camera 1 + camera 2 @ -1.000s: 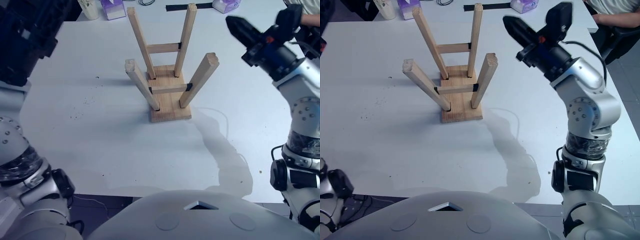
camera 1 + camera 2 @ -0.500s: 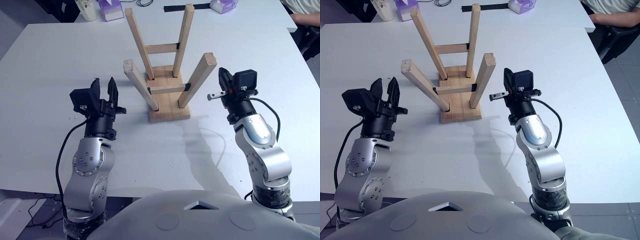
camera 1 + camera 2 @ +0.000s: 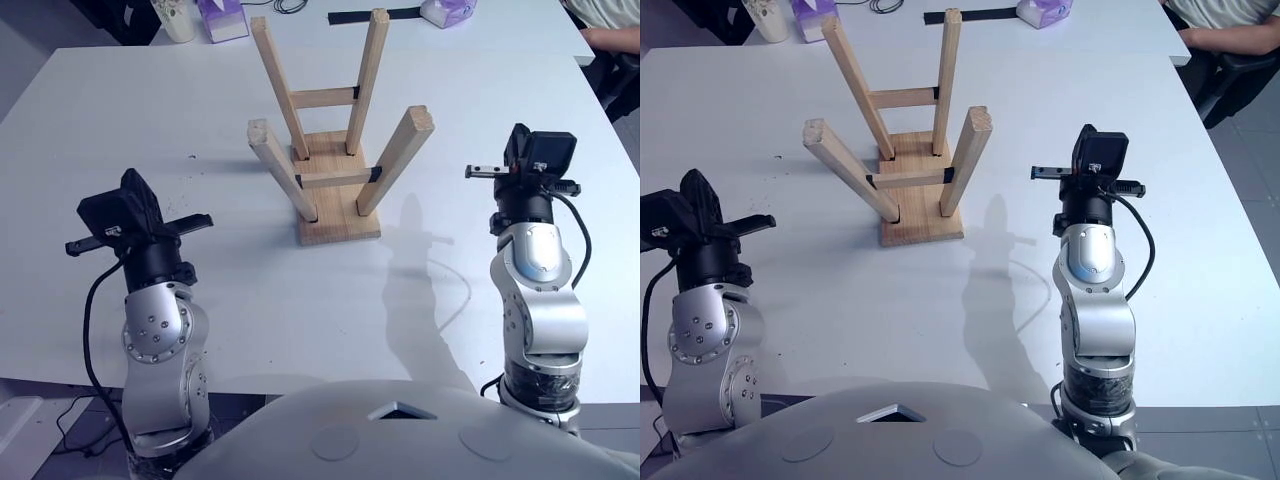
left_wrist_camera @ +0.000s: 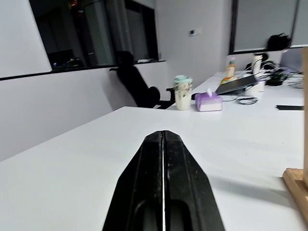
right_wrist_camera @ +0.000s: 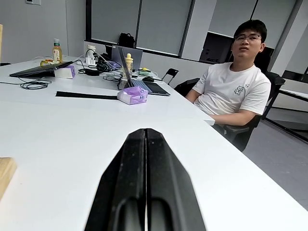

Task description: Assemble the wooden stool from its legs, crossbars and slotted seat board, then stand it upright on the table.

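Observation:
The wooden stool stands upside down at the table's centre, its seat board (image 3: 340, 226) flat on the surface and all legs pointing up. Crossbars (image 3: 326, 97) join the far pair and the near pair of legs. My left gripper (image 3: 203, 219) is shut and empty, hovering left of the stool with its tips toward the table's far edge. The left wrist view has its fingers (image 4: 163, 144) pressed together and a seat corner (image 4: 294, 185) at the side. My right gripper (image 3: 472, 171) is shut and empty, right of the stool. Its fingers (image 5: 146, 144) meet in the right wrist view.
Along the table's far edge stand a cup (image 3: 177, 16), a purple tissue box (image 3: 226, 16), a black strip (image 3: 352, 15) and another tissue box (image 3: 450, 10). Bare white table (image 3: 300, 320) lies in front of the stool and on both sides.
Both arms have swung outward, away from the stool. The left gripper, open half a second ago, has turned sideways and shut. The stool has not moved.

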`<action>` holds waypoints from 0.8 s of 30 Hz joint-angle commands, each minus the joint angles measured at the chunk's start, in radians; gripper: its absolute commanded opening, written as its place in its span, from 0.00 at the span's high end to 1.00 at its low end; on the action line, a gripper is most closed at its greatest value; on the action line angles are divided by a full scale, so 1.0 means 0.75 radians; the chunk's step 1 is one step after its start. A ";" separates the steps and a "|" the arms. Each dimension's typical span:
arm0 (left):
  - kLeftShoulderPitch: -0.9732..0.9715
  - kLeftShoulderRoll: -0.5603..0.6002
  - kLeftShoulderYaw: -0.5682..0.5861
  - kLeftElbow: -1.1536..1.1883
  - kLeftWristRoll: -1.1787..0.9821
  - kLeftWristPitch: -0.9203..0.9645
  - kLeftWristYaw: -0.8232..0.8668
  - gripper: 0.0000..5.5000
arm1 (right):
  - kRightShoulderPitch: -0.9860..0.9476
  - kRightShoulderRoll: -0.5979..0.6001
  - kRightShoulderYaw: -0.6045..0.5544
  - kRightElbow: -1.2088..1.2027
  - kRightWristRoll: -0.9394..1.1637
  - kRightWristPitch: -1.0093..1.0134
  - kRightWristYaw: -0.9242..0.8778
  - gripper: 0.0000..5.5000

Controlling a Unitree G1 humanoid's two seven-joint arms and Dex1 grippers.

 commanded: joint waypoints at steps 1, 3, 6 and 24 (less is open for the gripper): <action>-0.222 0.134 -0.517 0.105 -0.179 0.092 -0.501 1.00 | -0.092 0.005 0.362 -0.029 0.164 -0.007 0.327 1.00; -0.299 0.132 -0.625 0.160 -0.226 0.105 -0.610 1.00 | -0.137 -0.032 0.569 -0.029 0.204 -0.034 0.500 1.00; -0.305 0.158 -0.610 0.141 -0.258 0.096 -0.645 1.00 | -0.151 -0.065 0.604 -0.013 0.275 0.008 0.609 1.00; -0.310 -0.032 0.390 0.237 -0.885 -0.060 -0.179 1.00 | -0.405 -0.002 -0.268 0.158 0.695 0.162 0.475 1.00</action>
